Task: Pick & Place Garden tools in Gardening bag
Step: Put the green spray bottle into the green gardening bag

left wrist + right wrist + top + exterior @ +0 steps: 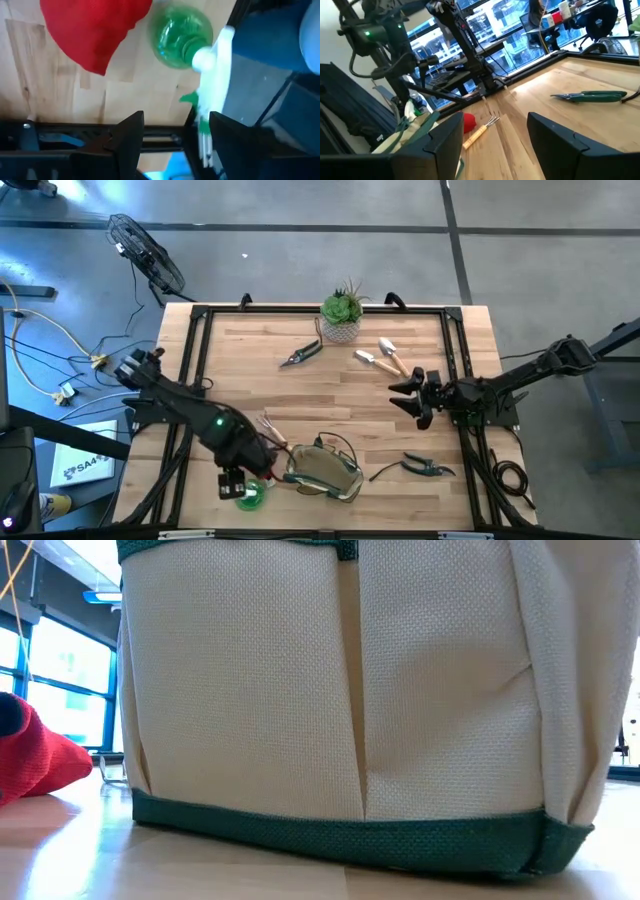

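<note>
The left hand [172,132] hangs released over the green-and-white piece [192,47] beside the gardening bag [322,471]; the right hand [410,398] waits released above the counter [260,380].

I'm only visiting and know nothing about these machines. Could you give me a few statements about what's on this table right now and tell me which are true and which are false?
1. The gardening bag stands at the table's near edge, between the two arms. True.
2. The right end effector is clamped on a trowel. False: it is open and holds nothing; the two trowels lie on the wood beyond it.
3. The left end effector is open beside a green-and-white piece. True.
4. The potted plant sits inside the bag. False: it stands at the far edge of the table.
5. Both pruning shears are packed away. False: one lies near the plant, the other right of the bag.
</note>
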### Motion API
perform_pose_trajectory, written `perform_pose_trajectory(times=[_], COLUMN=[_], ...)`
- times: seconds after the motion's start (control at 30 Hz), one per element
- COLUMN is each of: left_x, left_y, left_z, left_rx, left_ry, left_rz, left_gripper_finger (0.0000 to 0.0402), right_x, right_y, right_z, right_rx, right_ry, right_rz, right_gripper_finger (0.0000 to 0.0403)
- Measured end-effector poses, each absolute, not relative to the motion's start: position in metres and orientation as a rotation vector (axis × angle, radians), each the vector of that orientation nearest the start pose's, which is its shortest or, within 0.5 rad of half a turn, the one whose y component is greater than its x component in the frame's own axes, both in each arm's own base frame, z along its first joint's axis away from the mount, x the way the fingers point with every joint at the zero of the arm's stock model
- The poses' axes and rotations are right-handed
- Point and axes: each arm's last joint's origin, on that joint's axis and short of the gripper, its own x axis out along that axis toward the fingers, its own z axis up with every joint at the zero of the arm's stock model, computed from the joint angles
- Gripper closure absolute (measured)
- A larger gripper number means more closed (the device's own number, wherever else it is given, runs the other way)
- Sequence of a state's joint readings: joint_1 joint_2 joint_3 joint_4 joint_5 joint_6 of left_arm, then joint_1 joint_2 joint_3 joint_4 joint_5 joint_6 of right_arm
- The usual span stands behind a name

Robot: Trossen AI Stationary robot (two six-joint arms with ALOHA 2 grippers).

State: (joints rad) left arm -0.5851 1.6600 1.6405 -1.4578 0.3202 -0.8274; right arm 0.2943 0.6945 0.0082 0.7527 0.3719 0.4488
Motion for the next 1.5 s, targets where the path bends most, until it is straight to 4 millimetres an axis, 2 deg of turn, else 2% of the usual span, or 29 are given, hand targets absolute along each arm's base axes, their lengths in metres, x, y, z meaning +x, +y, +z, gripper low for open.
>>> perform_pose_trajectory(times=[0.3,0.5,0.63,0.87,1.2,1.5], left_x=[0.233,0.229,0.226,0.224,0.221,0.222], left_y=[-0.194,-0.215,-0.223,-0.223,-0.221,-0.221], left_z=[0.330,0.331,0.332,0.328,0.306,0.291], left_rx=[-0.519,-0.555,-0.518,-0.477,-0.440,-0.410], left_ry=[1.675,1.595,1.525,1.498,1.569,1.558], left_rz=[0.106,0.028,0.020,0.060,0.101,0.089], left_gripper_finger=[0.0183,0.0183,0.0183,0.0183,0.0183,0.0183], right_x=[0.138,0.138,0.138,0.138,0.138,0.138], right_y=[0.033,0.034,0.034,0.035,0.035,0.035], right_z=[0.166,0.166,0.166,0.164,0.162,0.162], right_rx=[0.481,0.477,0.485,0.562,0.572,0.571], right_ry=[-0.037,-0.023,-0.018,-0.003,0.028,0.024], right_rz=[-0.001,0.027,0.046,0.049,0.066,0.060], right_gripper_finger=[0.0192,0.0192,0.0192,0.0192,0.0192,0.0192])
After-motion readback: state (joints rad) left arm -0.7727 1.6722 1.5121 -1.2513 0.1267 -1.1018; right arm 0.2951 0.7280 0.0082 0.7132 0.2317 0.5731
